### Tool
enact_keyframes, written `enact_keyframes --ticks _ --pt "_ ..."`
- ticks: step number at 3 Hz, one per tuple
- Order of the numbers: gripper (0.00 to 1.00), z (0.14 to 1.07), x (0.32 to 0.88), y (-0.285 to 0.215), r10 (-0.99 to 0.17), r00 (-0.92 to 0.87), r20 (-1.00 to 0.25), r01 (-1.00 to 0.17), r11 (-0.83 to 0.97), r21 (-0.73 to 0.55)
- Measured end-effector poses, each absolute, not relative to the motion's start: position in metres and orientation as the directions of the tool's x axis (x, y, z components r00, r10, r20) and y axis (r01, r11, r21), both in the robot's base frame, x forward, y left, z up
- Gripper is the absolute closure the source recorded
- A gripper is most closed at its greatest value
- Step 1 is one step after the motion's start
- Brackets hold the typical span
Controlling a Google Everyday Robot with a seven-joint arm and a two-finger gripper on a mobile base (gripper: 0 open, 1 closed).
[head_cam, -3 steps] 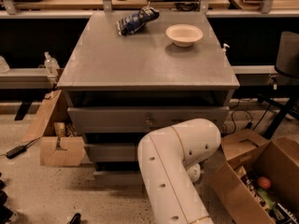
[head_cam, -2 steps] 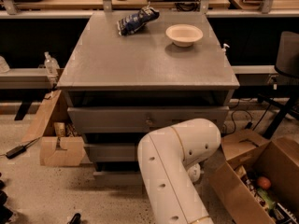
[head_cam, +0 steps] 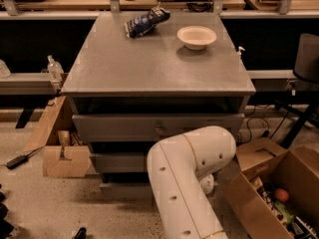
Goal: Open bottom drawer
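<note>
The grey cabinet (head_cam: 159,68) has three drawers. The bottom drawer (head_cam: 124,190) shows only as a strip of flat grey front at the lower left; my white arm (head_cam: 192,173) covers its knob and right half. The middle drawer (head_cam: 117,162) sits above it, also half covered. The top drawer (head_cam: 119,127) shows its small knob (head_cam: 158,130) at centre. My arm bends at the elbow in front of the lower drawers. My gripper is hidden behind the arm, somewhere low by the cabinet front.
A white bowl (head_cam: 197,36) and a blue snack bag (head_cam: 146,21) lie on the cabinet top. Cardboard boxes stand on the floor at the left (head_cam: 62,158) and right (head_cam: 279,193). A spray bottle (head_cam: 54,67) stands on the left ledge.
</note>
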State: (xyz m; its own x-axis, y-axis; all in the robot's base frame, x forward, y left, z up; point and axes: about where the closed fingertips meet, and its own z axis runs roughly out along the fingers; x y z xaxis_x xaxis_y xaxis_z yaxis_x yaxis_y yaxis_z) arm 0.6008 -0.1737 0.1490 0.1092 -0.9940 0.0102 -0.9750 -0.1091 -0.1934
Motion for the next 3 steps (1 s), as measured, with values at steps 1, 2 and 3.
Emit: enact_keyframes --ticks 1,2,3 --pt "1.00 0.1494 0.6008 -0.1737 -0.994 0.109 0.010 -0.975 -0.109 -0.193" --pt "1.00 0.1494 0.6008 -0.1737 -0.994 0.109 0.010 -0.975 -0.109 -0.193" --pt "1.00 0.1494 0.6008 -0.1737 -0.994 0.109 0.010 -0.975 -0.109 -0.193"
